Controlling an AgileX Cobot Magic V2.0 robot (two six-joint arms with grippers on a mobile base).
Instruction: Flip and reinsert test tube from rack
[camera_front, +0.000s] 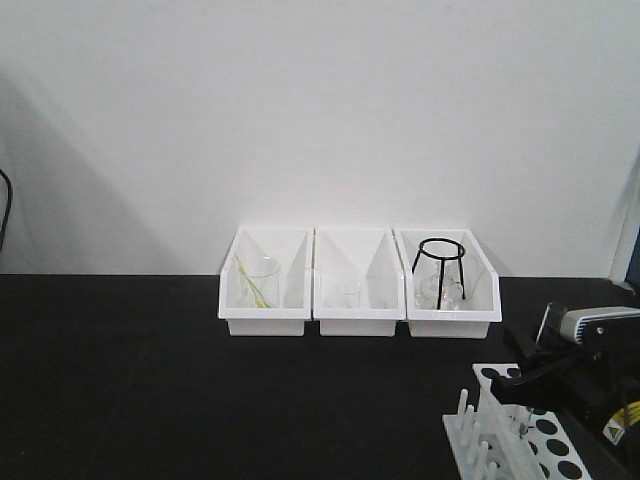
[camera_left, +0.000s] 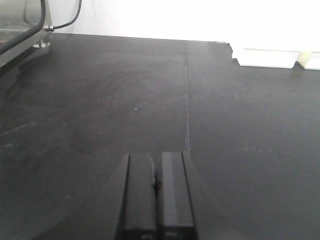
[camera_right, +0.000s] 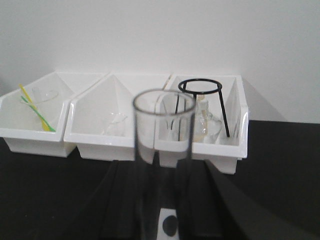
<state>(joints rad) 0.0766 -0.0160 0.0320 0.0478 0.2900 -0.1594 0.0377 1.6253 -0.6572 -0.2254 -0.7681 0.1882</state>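
Note:
The white rack (camera_front: 520, 430) stands at the front right of the black table, with round holes in its top plate and pegs along its left side. A corner of it shows between the fingers in the right wrist view (camera_right: 167, 225). My right gripper (camera_front: 535, 365) is above the rack, shut on a clear glass test tube (camera_right: 163, 130). The tube stands upright with its open mouth up, and its top shows in the front view (camera_front: 550, 320). My left gripper (camera_left: 156, 195) is shut and empty, low over bare table on the left.
Three white open-front bins stand along the back wall: the left (camera_front: 265, 285) holds a beaker and yellow-green sticks, the middle (camera_front: 358, 290) small glassware, the right (camera_front: 447, 285) a black wire tripod and a flask. A metal frame and cable (camera_left: 30, 25) are at the far left.

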